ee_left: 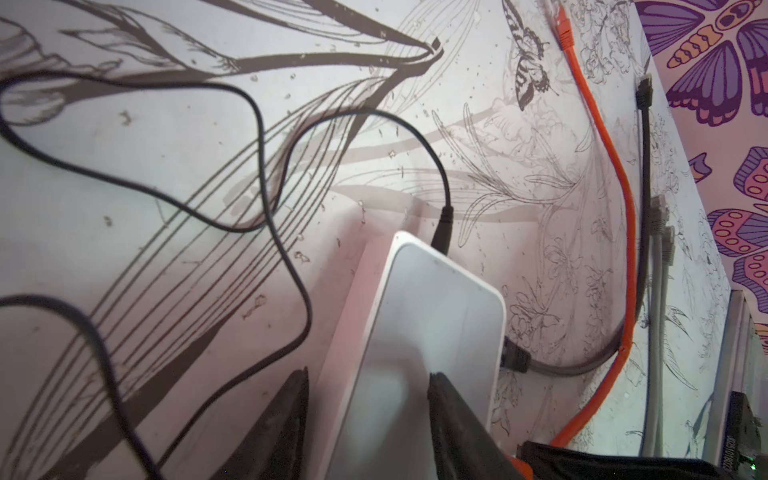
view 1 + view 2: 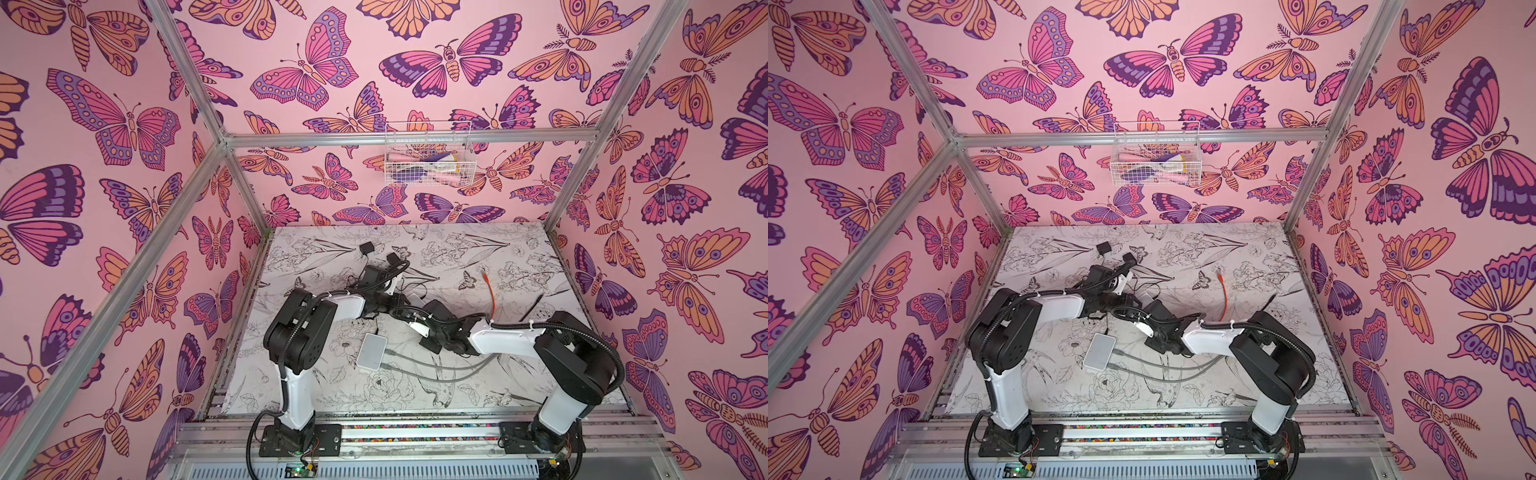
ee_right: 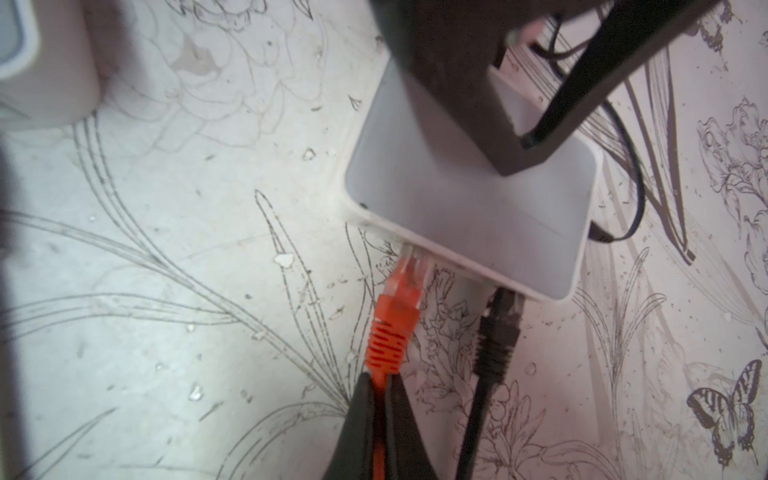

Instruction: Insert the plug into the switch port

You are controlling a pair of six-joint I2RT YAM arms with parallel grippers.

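The plug, tip at the switch port, was pinched from behind by the closed right gripper. The switch was straddled by the left gripper. Jamming could be caused by off-axis pushing.

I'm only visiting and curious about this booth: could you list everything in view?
table: one, white floral print, booth floor
front switch: one, white, near arm bases
middle switch: one, white, mid-table
orange cable: one, plug at middle switch's port
black cable: one, plugged in beside it
grey cables: two, in front switch
black adapter: at least one, far left
wire basket: one, white, back wall
left gripper: one, black, astride middle switch
right gripper: one, black, pinching orange cable
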